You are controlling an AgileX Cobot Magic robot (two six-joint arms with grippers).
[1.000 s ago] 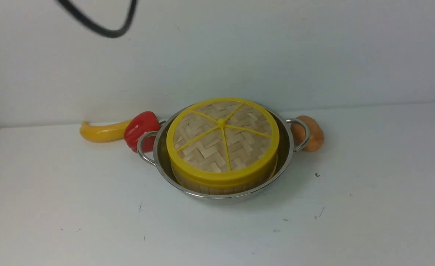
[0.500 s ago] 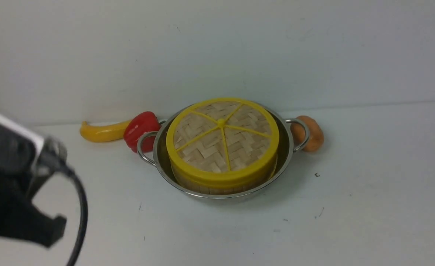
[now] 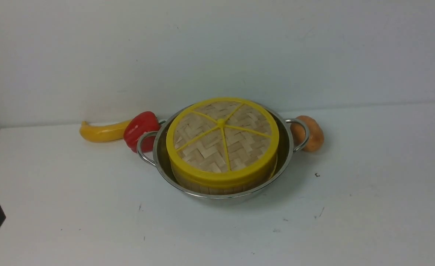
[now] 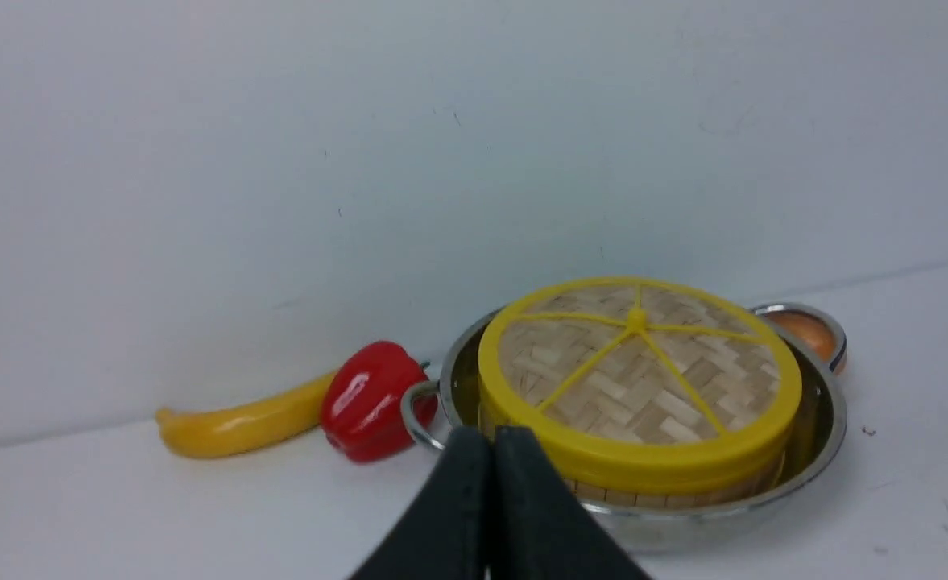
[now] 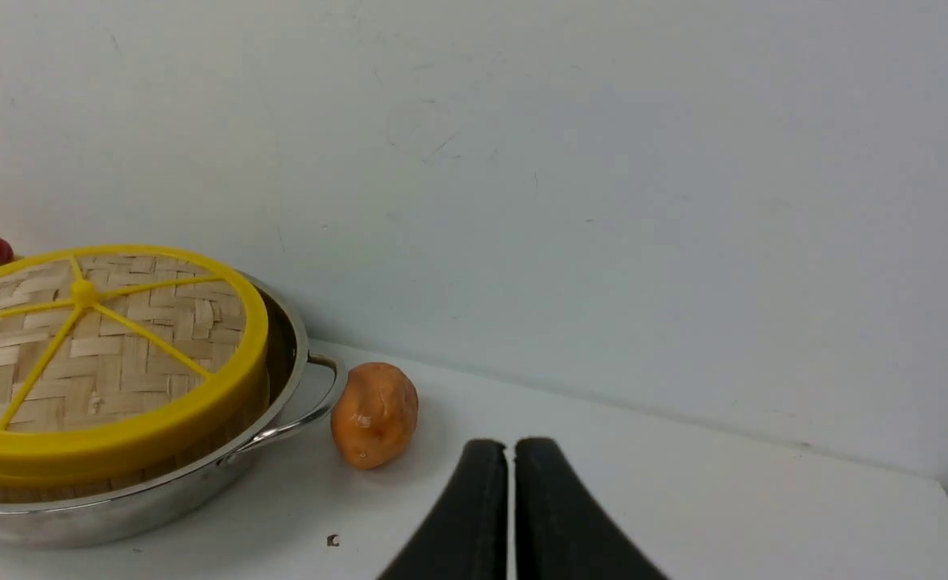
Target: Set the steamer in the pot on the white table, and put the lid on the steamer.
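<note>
Lid point(image 3: 222, 138) seated on steamer point(image 3: 217, 186) inside pot point(image 3: 287, 147) — ahead of both sets of fingers, untouched. Left gripper point(image 4: 494, 439) nearer, fingers together; right gripper point(image 5: 511, 453) likewise pressed together, holding nothing — apparently nothing left to move.

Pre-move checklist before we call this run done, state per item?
1. steamer inside the pot: ok.
2. lid on the steamer, seated flat: ok, looks level.
3. pot resting on the white table: ok.
4. left gripper shut and empty, off the pot: ok.
5. right gripper shut and empty, away from the pot: ok.
6. Steamer contents undisturbed: cannot tell, the lid hides them.
</note>
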